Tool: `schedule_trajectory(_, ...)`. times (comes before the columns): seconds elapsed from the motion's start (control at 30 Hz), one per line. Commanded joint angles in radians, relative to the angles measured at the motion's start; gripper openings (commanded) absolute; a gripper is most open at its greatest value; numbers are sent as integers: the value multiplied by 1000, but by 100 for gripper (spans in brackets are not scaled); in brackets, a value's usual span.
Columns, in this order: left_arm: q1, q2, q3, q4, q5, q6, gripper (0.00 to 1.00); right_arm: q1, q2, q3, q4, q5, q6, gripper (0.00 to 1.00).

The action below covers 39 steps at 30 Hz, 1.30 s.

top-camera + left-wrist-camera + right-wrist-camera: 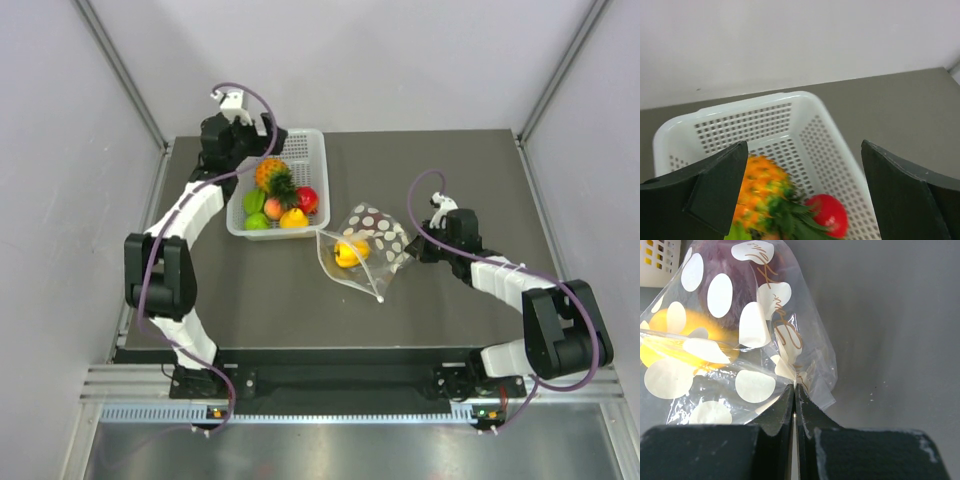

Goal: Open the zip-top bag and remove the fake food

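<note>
Halfway-ish: pineapple (270, 175) in basket (300, 148), left claw (804, 145) spread above it. Pepper (348, 252), maroon piece (737, 272) left in bag (375, 228) beside basket; right claw (795, 390) pinching bag edge.

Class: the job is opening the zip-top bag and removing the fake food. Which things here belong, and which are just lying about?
Belong: clear polka-dot plastic zip-top bag, pinched by the shut right hand; yellow plastic bell pepper and dark maroon piece inside it; orange toy pineapple, lying outside it.
Lying about: red toy apple; green toy piece; peach toy piece; white perforated plastic basket.
</note>
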Motion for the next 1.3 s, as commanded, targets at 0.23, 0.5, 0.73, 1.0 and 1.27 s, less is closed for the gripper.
schedule_trajectory(0.23,-315,-478,-319,-24,37,261,98,-18,-12,11,30,-16,-12,0)
schedule_trajectory(0.5,-484,-717,-537,-163,214,256,96,-18,-9,25,18,-27,-15,0)
schedule_trajectory(0.73,-632,-711,-580,-309,162,278,93,-18,-16,22,12,-34,-11,0)
schedule_trajectory(1.0,-662,-607,-624,-314,45,294,86,-16,-29,20,-8,-36,-15,0)
schedule_trajectory(1.27,-659,-494,-617,-237,-56,354,82,-18,-42,17,-23,-31,-23,0)
